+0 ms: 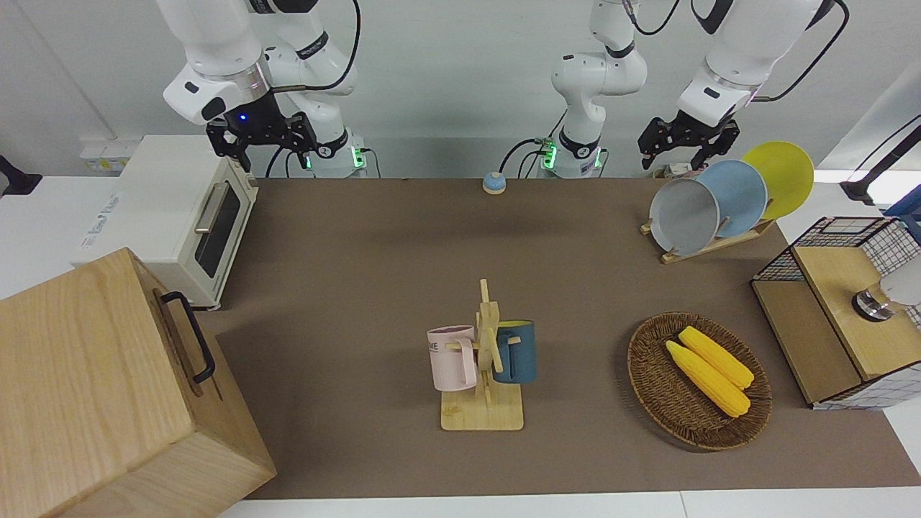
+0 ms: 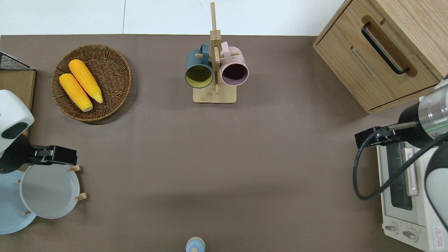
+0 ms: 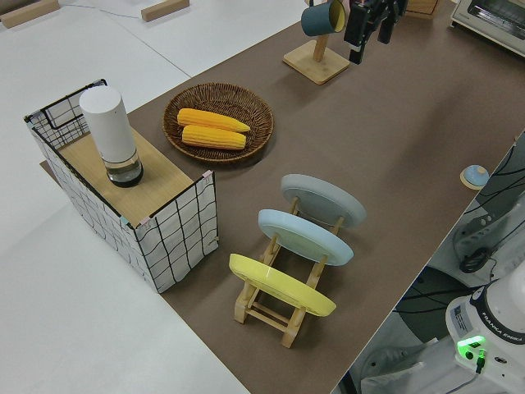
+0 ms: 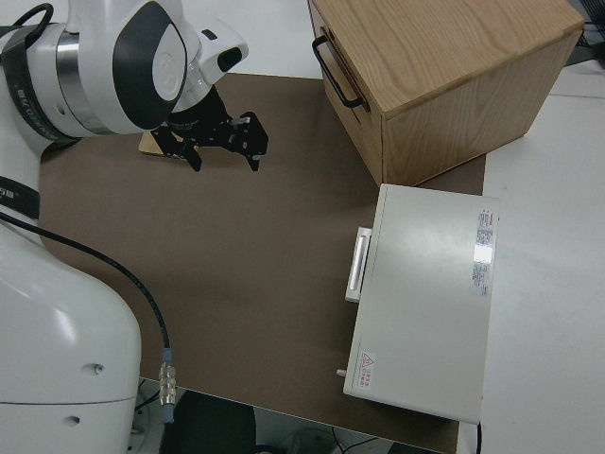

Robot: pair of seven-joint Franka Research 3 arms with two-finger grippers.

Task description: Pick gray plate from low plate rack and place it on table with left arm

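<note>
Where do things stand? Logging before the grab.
Left hand open, over gray plate's edge, not gripping. Plate in low plate rack, blue plate beside it. Right arm parked.

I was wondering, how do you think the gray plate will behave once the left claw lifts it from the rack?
The gray plate looks rigid, so it probably won't flex. It leans on the pegs of the rack beside the blue plate, so it may scrape or nudge that neighbour. Its smooth low rim could slip in the open left claw, and being round, it might roll if set down on edge.

The left hand (image 1: 682, 147) hangs in the air with fingers spread; the right arm is parked.
</note>
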